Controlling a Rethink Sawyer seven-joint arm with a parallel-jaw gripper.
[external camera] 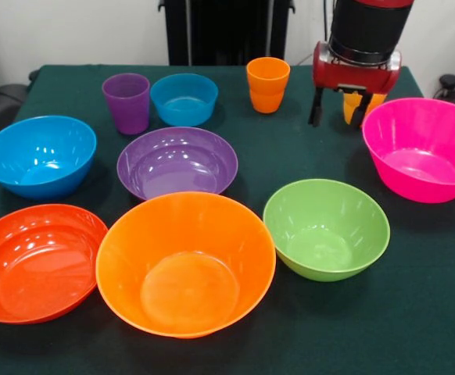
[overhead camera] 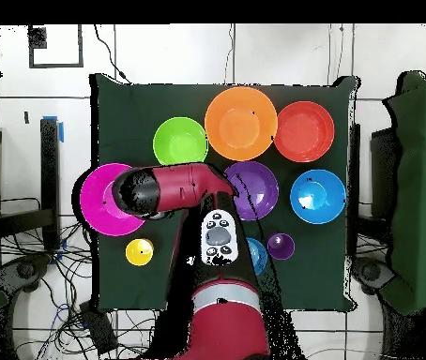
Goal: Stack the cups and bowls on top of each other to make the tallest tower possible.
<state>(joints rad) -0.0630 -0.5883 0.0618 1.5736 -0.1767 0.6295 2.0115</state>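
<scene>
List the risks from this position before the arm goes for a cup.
1. The gripper hangs right by the yellow cup, which looks partly hidden behind it; a slightly off descent could tip the cup.
2. The pink bowl sits close beside both, so a sideways move could bump its rim.

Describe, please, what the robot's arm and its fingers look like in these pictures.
The arm is glossy red with black sections. In the front view its wrist is a black cylinder above a red block with a metal band. Two slim black fingers hang from the gripper. From overhead, a light grey oval panel with dark buttons sits near the base.
</scene>
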